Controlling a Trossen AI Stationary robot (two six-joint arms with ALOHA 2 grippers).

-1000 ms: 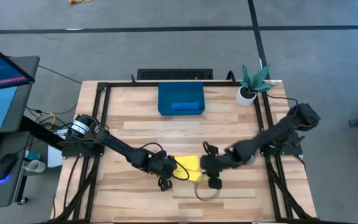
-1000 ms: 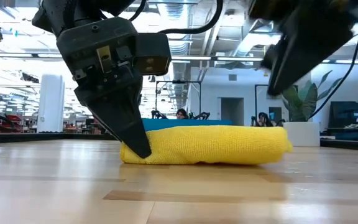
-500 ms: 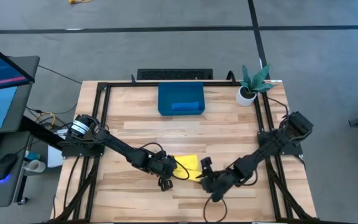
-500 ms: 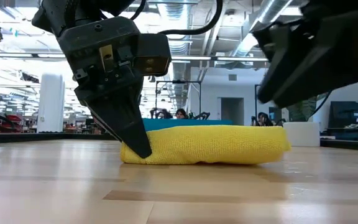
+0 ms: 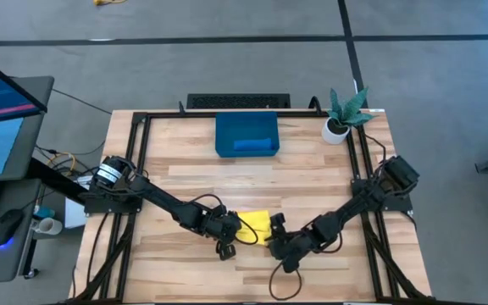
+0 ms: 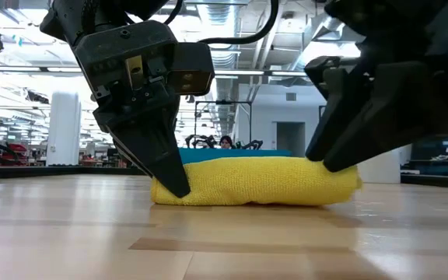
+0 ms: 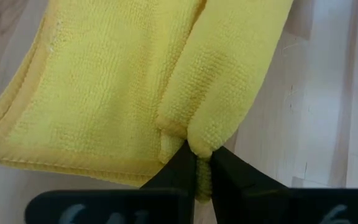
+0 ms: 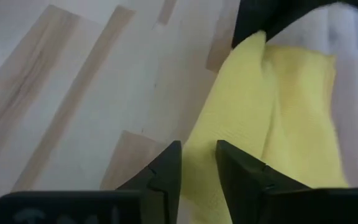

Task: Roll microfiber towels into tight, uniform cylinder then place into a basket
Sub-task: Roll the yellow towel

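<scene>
Your left gripper (image 7: 197, 163) is pinched on a fold of the yellow towel (image 5: 258, 224). Your right gripper (image 8: 197, 163) sits at the towel's other end, fingers slightly apart, nothing held. Beyond both, the blue towel (image 5: 254, 146) lies in the basket (image 5: 227, 129).

High view: yellow towel (image 5: 258, 225) partly covered by both grippers, its shape unreadable. Blue towel (image 5: 254, 146) in tray (image 5: 227, 127) too small to tell if rolled. Low view: left gripper (image 6: 179, 189) hides the towel's left end, the right gripper (image 6: 333, 165) its right end; arms cut off by the top edge; tray only a thin blue strip behind the towel. Right wrist view: towel's far part blurred, yellow, dark shape above it unclear.
</scene>
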